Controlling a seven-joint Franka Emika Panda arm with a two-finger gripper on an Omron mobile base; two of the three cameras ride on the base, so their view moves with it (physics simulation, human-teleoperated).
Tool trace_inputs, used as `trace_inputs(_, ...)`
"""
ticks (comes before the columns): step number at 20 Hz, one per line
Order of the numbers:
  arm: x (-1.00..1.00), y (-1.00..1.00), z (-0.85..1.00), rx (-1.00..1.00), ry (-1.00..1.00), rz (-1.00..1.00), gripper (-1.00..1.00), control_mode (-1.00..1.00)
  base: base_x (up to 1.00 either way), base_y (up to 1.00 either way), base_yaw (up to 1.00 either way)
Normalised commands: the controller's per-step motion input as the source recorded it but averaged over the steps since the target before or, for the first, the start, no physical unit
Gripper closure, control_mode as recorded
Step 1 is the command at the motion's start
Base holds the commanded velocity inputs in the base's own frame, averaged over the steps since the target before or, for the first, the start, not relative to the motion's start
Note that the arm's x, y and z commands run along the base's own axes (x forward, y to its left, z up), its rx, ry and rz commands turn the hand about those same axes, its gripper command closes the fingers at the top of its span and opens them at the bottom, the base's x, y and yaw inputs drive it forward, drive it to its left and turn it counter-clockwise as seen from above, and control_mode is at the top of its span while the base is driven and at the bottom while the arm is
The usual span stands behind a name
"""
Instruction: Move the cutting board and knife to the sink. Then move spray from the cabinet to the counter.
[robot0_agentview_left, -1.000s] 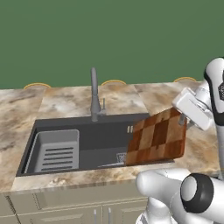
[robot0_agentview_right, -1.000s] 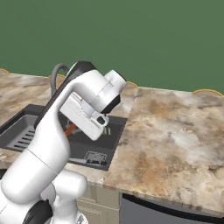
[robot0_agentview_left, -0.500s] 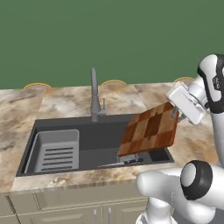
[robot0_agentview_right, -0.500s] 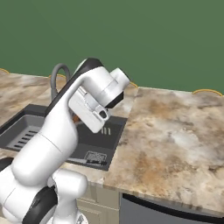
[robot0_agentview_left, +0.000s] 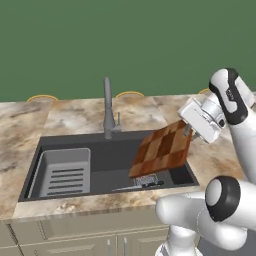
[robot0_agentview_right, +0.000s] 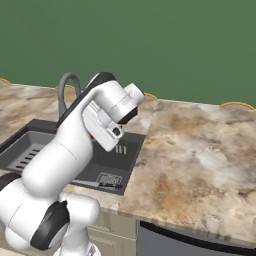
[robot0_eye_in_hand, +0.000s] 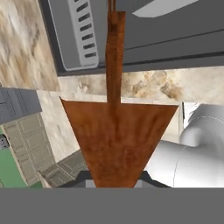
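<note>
The gripper (robot0_agentview_left: 188, 131), clenched on the cutting board (robot0_agentview_left: 161, 150), has moved it left over the sink (robot0_agentview_left: 65, 145); the knife (robot0_agentview_left: 141, 185) lies at the board's six o'clock, faucet (robot0_agentview_left: 107, 107) at ten.

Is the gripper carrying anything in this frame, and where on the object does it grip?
Yes: the gripper holds the cutting board by its upper right edge, so the board hangs tilted over the sink.

Cutting board (robot0_eye_in_hand: 117, 140) seen edge-on, reddish-brown, running up the middle of the frame. Beyond it the dark sink (robot0_eye_in_hand: 175, 39) with light grey ribbed basket (robot0_eye_in_hand: 78, 35), marbled counter (robot0_eye_in_hand: 148, 85) strip below.
</note>
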Motion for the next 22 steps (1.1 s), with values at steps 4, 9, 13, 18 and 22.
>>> trace_inputs(4, 0.24, 0.01, -0.39, 0.00, 0.00, -0.02, 1.00, -1.00, 0.00, 0.00, 0.00)
trace_inputs(9, 0.19, 0.00, -0.40, 0.00, 0.04, 0.00, 1.00, -1.00, 0.00, 0.00, 0.00)
trace_inputs(13, 0.22, 0.00, -0.33, 0.00, 0.08, 0.00, 1.00, -1.00, 0.00, 0.00, 0.00)
trace_inputs(18, 0.34, 0.05, -0.17, 0.00, 0.09, -0.03, 1.00, -1.00, 0.00, 0.00, 0.00)
trace_inputs(22, 0.40, 0.06, -0.16, 0.00, 0.10, -0.05, 1.00, -1.00, 0.00, 0.00, 0.00)
